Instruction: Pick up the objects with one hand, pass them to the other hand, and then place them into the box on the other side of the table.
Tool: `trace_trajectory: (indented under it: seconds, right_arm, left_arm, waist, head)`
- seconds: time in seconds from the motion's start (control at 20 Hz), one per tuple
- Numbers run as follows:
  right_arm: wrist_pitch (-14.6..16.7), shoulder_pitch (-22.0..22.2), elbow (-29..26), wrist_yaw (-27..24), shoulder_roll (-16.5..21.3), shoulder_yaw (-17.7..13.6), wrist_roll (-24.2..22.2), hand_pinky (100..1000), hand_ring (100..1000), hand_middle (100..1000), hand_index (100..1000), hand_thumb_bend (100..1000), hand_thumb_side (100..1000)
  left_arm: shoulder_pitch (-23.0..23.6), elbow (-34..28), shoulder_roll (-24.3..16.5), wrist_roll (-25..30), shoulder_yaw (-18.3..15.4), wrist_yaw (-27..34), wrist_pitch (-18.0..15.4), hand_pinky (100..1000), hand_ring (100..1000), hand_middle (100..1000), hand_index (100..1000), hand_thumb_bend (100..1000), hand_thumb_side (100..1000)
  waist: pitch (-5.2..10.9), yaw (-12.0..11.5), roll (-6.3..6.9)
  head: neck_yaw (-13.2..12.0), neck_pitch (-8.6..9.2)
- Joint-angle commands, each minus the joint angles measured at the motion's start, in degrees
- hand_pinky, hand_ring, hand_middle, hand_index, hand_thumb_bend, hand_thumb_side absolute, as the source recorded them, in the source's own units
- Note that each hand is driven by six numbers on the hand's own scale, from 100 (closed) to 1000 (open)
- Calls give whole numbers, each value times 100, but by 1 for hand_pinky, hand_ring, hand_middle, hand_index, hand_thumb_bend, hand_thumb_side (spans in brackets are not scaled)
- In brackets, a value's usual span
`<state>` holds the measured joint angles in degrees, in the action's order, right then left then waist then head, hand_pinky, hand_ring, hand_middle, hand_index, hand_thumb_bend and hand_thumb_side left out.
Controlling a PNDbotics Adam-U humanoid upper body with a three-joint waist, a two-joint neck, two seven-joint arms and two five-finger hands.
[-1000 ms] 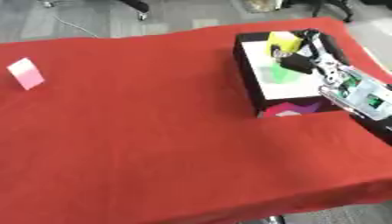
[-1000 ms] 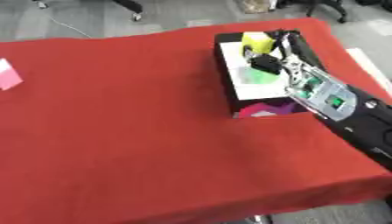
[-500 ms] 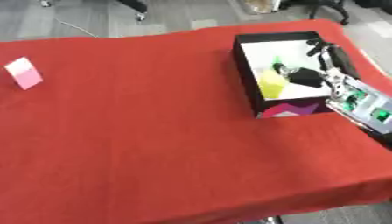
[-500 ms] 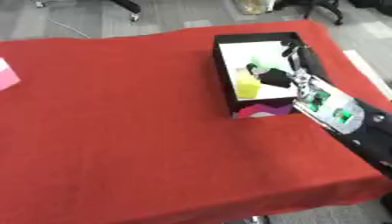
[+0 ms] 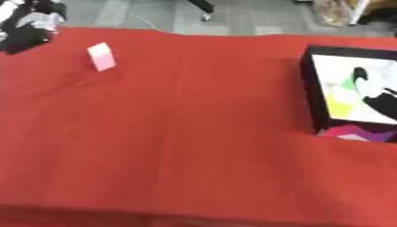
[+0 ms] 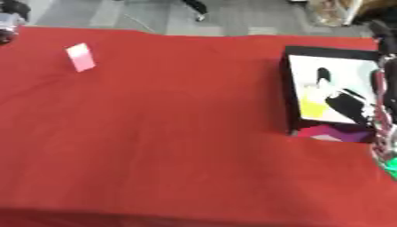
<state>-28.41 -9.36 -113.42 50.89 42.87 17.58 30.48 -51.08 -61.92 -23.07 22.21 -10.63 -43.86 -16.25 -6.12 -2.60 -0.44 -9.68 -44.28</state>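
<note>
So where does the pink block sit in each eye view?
Left eye view: pink block on the red cloth, upper left, standing tilted.
Right eye view: same block, upper left, nearer the left edge.
Shared landmark: the black box at the right side of the table.

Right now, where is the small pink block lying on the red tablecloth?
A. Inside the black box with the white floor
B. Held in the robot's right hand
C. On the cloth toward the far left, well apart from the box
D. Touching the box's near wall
C. The small pink block lies on the red tablecloth at the far left, while the black box sits at the right edge, a wide stretch of cloth between them.
</note>
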Motion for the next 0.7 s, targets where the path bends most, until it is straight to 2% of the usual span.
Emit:
trace_trajectory:
  seconds: [0.05, 0.15, 0.25, 0.3, 0.45, 0.55, 0.7]
  right_arm:
    - [680, -145, -117, 637, -327, 177, -189, 792, 870, 757, 937, 346, 473]
    - [983, -229, -117, 672, -540, 350, -229, 789, 876, 750, 931, 328, 476]
    - [1197, -317, -117, 644, -709, 524, -282, 786, 879, 745, 928, 310, 477]
    - [1268, -353, -117, 632, -770, 594, -306, 785, 879, 744, 928, 308, 476]
    - [1384, -423, -117, 595, -905, 771, -354, 781, 883, 736, 924, 280, 478]
    - [1398, -437, -117, 608, -946, 838, -364, 781, 883, 736, 924, 280, 478]
    - [1392, -440, -117, 626, -961, 865, -367, 781, 883, 736, 924, 280, 478]
  left_arm:
    - [-488, 1194, -198, -424, 77, -1397, -535, 870, 811, 829, 902, 274, 616]
    - [-711, 1768, -157, -634, 26, -2130, -723, 877, 825, 839, 907, 345, 625]
    - [-859, 2154, -127, -856, -58, -2806, -713, 877, 824, 838, 908, 383, 595]
    - [-908, 2287, -119, -972, -97, -3110, -658, 878, 823, 838, 908, 386, 587]
    - [-1005, 2568, -130, -1319, -249, -3880, -215, 874, 818, 834, 905, 410, 418]
    - [-1037, 2664, -126, -1559, -316, -4198, 49, 874, 818, 834, 905, 410, 418]
    - [-1051, 2764, -116, -1745, -335, -4374, 138, 874, 818, 834, 905, 410, 418]
  waist:
    - [87, 77, -2]
    - [70, 187, -15]
    - [41, 305, -28]
    - [25, 356, -34]
    - [-37, 495, -49]
    - [-66, 540, -51]
    - [-74, 552, -52]
  head:
    - [-545, 16]
    - [-674, 16]
    - [-756, 16]
    - [-785, 16]
    - [-860, 16]
    - [-891, 16]
    - [-900, 16]
